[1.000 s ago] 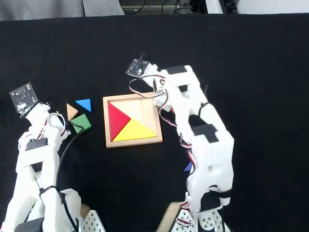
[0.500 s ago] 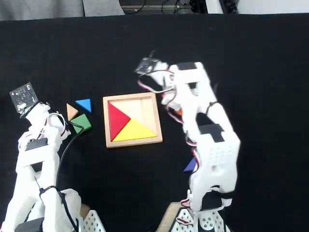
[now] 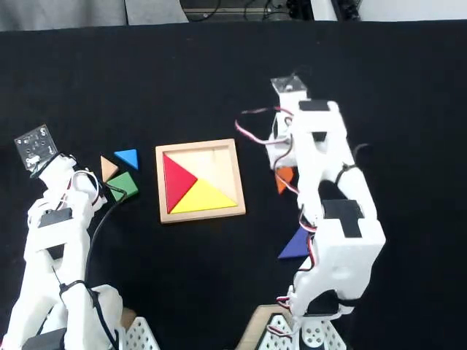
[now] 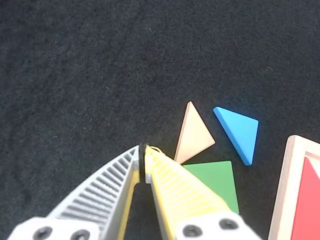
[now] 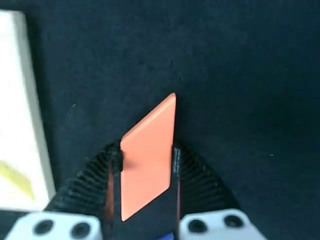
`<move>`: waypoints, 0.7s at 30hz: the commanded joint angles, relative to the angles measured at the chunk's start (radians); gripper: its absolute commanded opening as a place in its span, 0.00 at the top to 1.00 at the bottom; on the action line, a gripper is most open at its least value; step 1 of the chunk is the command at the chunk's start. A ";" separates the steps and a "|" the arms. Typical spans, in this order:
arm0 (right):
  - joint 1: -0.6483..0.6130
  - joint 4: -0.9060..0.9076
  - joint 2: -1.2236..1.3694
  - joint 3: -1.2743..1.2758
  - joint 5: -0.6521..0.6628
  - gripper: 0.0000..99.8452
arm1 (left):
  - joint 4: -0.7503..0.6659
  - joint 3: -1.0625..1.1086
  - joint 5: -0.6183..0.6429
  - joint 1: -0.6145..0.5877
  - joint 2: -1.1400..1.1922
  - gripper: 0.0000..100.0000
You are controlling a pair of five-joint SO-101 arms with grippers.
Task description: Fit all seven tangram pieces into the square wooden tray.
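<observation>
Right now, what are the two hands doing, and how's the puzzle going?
Left hand shut, empty, beside green piece. Right hand shut on orange piece, right of tray. In tray: red triangle, yellow triangle; five pieces outside.

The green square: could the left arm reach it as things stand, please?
Probably yes: the green square lies uncovered right beside the shut left gripper, with only the tan and blue triangles close by.

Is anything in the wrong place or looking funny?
Nothing is broken or spilled. One dark blue triangle lies alone beside the right arm, apart from the tray. The right gripper holds the orange piece off to the tray's side.
</observation>
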 commanded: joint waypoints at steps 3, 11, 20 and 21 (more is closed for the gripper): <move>-0.002 -0.132 -0.071 0.074 -0.025 0.99 | -0.012 -0.016 -0.006 0.002 -0.002 0.97; -0.003 -0.078 -0.133 0.076 0.017 0.82 | -0.018 -0.016 -0.006 0.002 -0.002 0.97; -0.048 -0.012 -0.237 0.085 0.061 0.82 | -0.018 -0.016 -0.006 0.002 -0.002 0.97; -0.054 -0.017 -0.237 0.091 0.061 0.82 | -0.018 -0.016 -0.006 0.002 -0.002 0.97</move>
